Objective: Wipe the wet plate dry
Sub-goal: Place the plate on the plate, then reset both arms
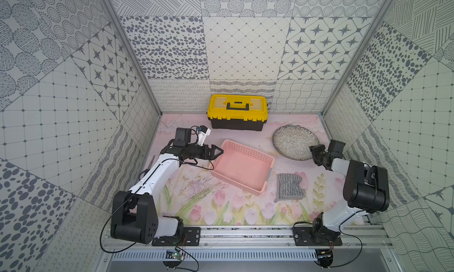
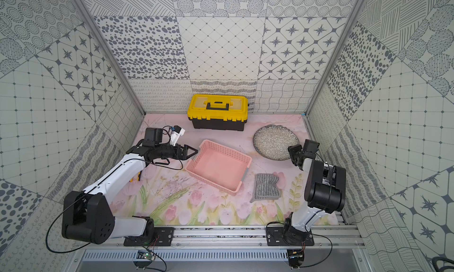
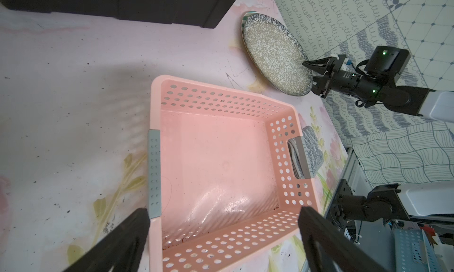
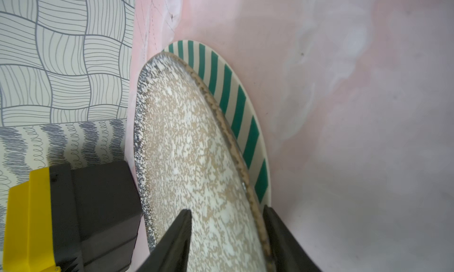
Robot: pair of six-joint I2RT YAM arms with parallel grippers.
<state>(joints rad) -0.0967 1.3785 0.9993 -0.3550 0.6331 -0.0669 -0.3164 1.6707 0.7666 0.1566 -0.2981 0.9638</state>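
Note:
The speckled plate (image 1: 293, 140) (image 2: 275, 140) (image 3: 272, 54) (image 4: 196, 160) lies at the back right of the mat, stacked on a green-striped plate (image 4: 235, 106). My right gripper (image 1: 313, 153) (image 2: 293, 152) (image 3: 308, 74) (image 4: 226, 210) is open at the speckled plate's near edge, one finger over its face and one outside its rim. A grey striped cloth (image 1: 290, 186) (image 2: 266, 186) (image 3: 312, 150) lies flat on the mat, right of the basket, held by nothing. My left gripper (image 1: 217, 151) (image 2: 192, 151) (image 3: 224, 234) is wide open, above the pink basket's left end with nothing between its fingers.
The pink perforated basket (image 1: 269, 160) (image 2: 247, 159) (image 3: 157, 106) sits mid-table with nothing in it. A yellow and black toolbox (image 1: 237, 111) (image 2: 217, 111) (image 4: 61, 214) stands shut at the back. A small yellow-handled tool (image 2: 135, 178) lies under the left arm. Patterned walls enclose three sides.

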